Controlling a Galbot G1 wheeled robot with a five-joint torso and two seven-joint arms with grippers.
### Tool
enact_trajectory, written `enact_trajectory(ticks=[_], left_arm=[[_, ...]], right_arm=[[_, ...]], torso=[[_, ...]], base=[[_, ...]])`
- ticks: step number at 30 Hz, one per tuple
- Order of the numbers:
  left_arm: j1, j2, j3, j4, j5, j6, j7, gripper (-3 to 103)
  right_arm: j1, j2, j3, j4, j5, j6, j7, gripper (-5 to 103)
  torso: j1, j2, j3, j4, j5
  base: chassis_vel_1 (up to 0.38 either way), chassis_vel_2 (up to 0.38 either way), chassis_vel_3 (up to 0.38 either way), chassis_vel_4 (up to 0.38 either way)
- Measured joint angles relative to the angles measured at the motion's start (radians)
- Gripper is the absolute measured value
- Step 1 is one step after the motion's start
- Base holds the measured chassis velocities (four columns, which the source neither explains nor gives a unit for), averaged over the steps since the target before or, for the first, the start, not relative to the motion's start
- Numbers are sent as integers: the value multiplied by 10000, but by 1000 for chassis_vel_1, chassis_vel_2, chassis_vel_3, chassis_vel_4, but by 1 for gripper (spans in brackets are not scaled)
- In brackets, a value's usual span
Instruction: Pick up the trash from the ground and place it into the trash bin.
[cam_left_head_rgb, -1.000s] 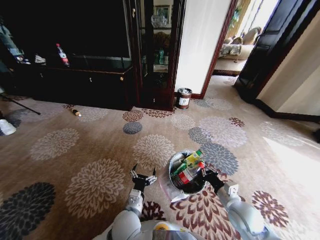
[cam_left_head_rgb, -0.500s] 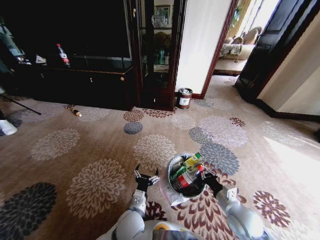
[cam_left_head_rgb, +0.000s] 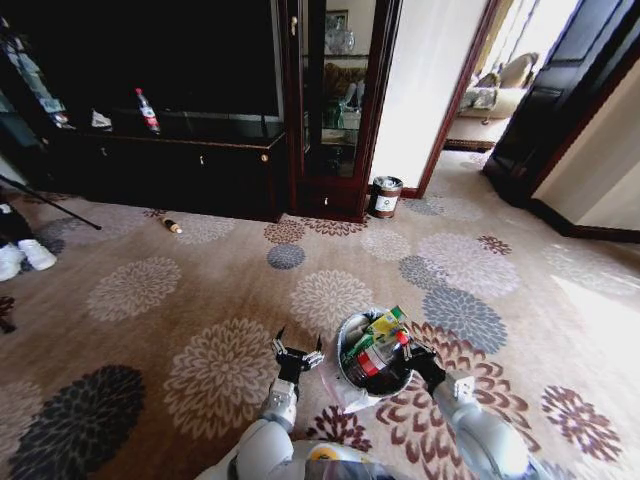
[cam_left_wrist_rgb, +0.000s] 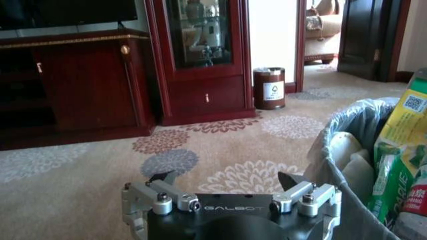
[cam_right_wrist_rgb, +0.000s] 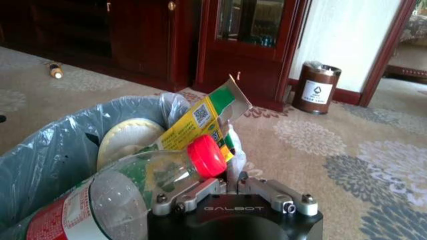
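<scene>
Bottle and carton in the trash bin; cabinet beyond.

The robot has turned left, and a small bottle now lies nearer the view's centre.

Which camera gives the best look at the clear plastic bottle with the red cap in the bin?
The right wrist view: the clear plastic bottle with the red cap lies close up, cap and label plain, just above the right gripper. The head view shows it small inside the lined black bin. The left wrist view catches just a sliver of its label at the frame edge.
</scene>
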Motion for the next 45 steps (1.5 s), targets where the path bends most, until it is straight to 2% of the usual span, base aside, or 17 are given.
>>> enact_trajectory(ticks=[2,4,5,7,9,12,16,19,21,23,24,28,33,35,40,44,45], left_arm=[[-3,17,10,1,-2,-6,3,100],[6,13,20,0,-1,-34,5,100],[6,13,20,0,-1,-34,5,100],[53,-13,27,-9,21,-112,6,100],[115,-19,28,-41,67,-228,42,100],[170,-13,31,-67,113,-310,68,100],[220,-15,53,-68,170,-408,97,100],[252,-15,75,-70,205,-422,106,100],[293,-15,117,-70,245,-429,120,100],[298,-15,132,-70,263,-443,124,100],[299,-12,146,-69,285,-460,133,100],[277,7,163,-44,299,-487,147,100],[255,20,158,-27,309,-504,162,100],[233,18,171,18,325,-514,187,100],[173,31,209,52,338,-516,222,100],[134,69,184,79,334,-520,241,100],[111,80,169,96,332,-534,246,100]], right_arm=[[-42,24,-1,9,-21,10,-20,2],[-72,36,14,21,-46,39,-26,2],[-72,36,14,21,-46,39,-26,2],[-115,38,28,29,-70,63,-55,2],[-174,55,52,64,-102,74,-78,2],[-269,95,65,111,-164,97,-131,2],[-378,133,116,149,-294,155,-186,2],[-470,164,143,167,-382,198,-229,2],[-579,235,150,193,-487,231,-302,2],[-615,266,150,193,-549,251,-327,2],[-632,302,148,192,-620,288,-338,2],[-668,366,118,161,-699,326,-351,2],[-648,371,80,110,-706,357,-366,2],[-633,365,86,74,-741,403,-400,2],[-599,358,104,-132,-948,603,-583,2],[-545,357,103,-207,-957,646,-628,2],[-497,354,94,-253,-957,648,-631,2]], torso=[[0,0,0,-1,4],[0,0,-1,-3,-16],[0,0,-1,-3,-16],[0,0,-1,-1,9],[-1,0,-2,-6,-13],[-1,0,-2,-4,3],[0,0,1,5,-6],[-1,1,-2,0,3],[0,0,2,1,-12],[-1,0,-1,-5,-6],[-1,0,-2,-3,6],[-1,1,-2,-3,-8],[0,0,1,3,3],[-1,1,-3,-4,-7],[-1,1,-3,-3,-1],[0,-1,2,5,2],[-1,0,-2,-3,-1]], base=[[293,293,-365,-387],[295,281,-391,-386],[295,281,-418,-385],[322,307,-457,-418],[310,299,-430,-400],[333,314,-421,-394],[356,346,-351,-358],[361,365,-346,-361],[336,344,-374,-353],[332,364,-362,-357],[340,384,-379,-362],[351,331,-363,-323],[353,341,-361,-339],[327,364,-346,-362],[343,357,-361,-360],[361,370,-369,-351],[352,352,-336,-375]])
